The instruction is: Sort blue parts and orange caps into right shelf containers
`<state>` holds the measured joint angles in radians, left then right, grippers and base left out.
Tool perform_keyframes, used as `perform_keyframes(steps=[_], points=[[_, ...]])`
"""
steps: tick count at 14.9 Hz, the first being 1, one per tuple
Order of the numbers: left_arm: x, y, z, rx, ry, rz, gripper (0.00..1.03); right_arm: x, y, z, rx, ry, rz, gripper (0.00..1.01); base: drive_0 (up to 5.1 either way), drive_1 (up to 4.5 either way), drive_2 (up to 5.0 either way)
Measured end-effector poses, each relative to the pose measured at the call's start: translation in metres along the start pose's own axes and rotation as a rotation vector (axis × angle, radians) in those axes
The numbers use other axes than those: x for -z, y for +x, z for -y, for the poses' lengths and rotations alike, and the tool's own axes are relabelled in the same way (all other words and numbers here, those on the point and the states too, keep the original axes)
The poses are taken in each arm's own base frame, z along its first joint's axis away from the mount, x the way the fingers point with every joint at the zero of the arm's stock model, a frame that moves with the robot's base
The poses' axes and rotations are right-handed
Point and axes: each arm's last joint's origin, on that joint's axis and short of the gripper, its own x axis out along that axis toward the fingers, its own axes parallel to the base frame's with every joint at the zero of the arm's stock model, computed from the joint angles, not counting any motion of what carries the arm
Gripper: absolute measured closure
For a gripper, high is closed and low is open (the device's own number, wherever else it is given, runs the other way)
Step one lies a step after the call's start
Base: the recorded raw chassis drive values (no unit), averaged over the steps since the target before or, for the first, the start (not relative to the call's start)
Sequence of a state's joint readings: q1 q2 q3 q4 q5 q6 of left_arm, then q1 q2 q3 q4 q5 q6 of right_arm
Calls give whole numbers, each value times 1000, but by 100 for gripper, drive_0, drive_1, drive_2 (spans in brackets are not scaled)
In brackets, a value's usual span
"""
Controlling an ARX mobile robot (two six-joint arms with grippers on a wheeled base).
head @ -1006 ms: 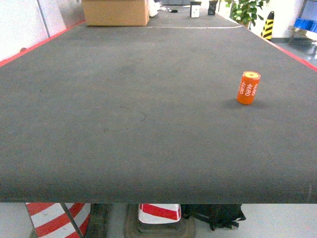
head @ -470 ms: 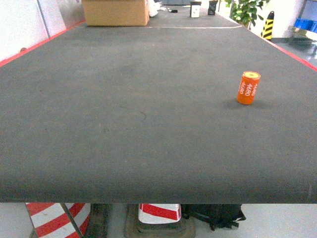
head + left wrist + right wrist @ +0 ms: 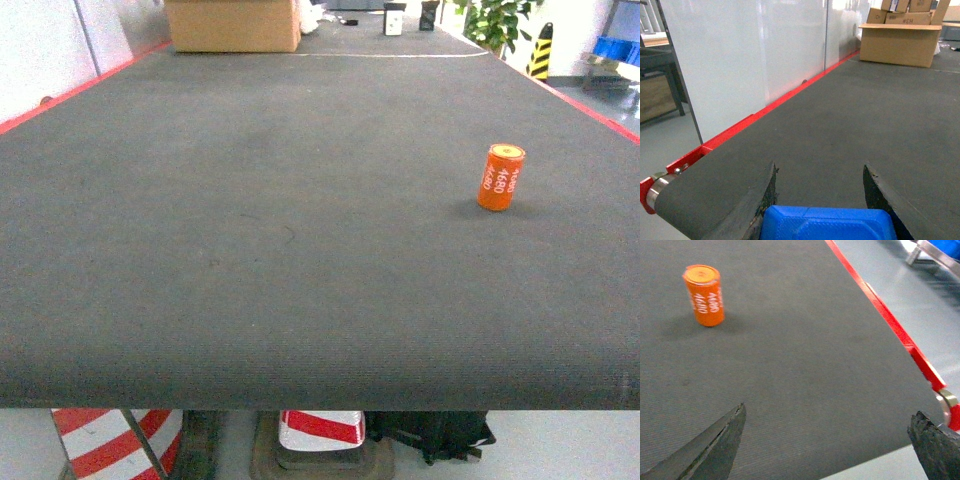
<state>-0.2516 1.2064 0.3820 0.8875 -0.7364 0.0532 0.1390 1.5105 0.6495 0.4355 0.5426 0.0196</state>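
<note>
One orange battery cell (image 3: 501,177) stands upright on the dark grey table (image 3: 250,230), right of the middle, with white "4680" print on its side. The right wrist view shows the cell (image 3: 705,295) far ahead and to the left of my right gripper (image 3: 830,412), which is open and empty near the table's right edge. My left gripper (image 3: 820,169) is shut on a blue part (image 3: 827,224) that fills the gap between its fingers, above the table's left side. Neither gripper shows in the head view. A blue container (image 3: 620,48) is partly visible at the far right.
Red strips (image 3: 890,320) run along both long edges of the table. A cardboard box (image 3: 233,24) stands at the far end. White panels (image 3: 740,65) line the left side. A yellow-black bollard (image 3: 541,50) and a plant (image 3: 495,20) stand beyond the right edge.
</note>
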Motion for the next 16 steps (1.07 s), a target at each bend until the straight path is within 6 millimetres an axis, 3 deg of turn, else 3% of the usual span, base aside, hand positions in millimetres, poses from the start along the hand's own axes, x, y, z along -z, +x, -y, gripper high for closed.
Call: perform_keyframes(steps=[9,16], points=[[0,0,0,0,0,0,62,-13,38,-45,-21,11,43,3,0,0,0],[0,0,0,0,0,0,62,-23,94,-81,-30,18,44,3,0,0,0]])
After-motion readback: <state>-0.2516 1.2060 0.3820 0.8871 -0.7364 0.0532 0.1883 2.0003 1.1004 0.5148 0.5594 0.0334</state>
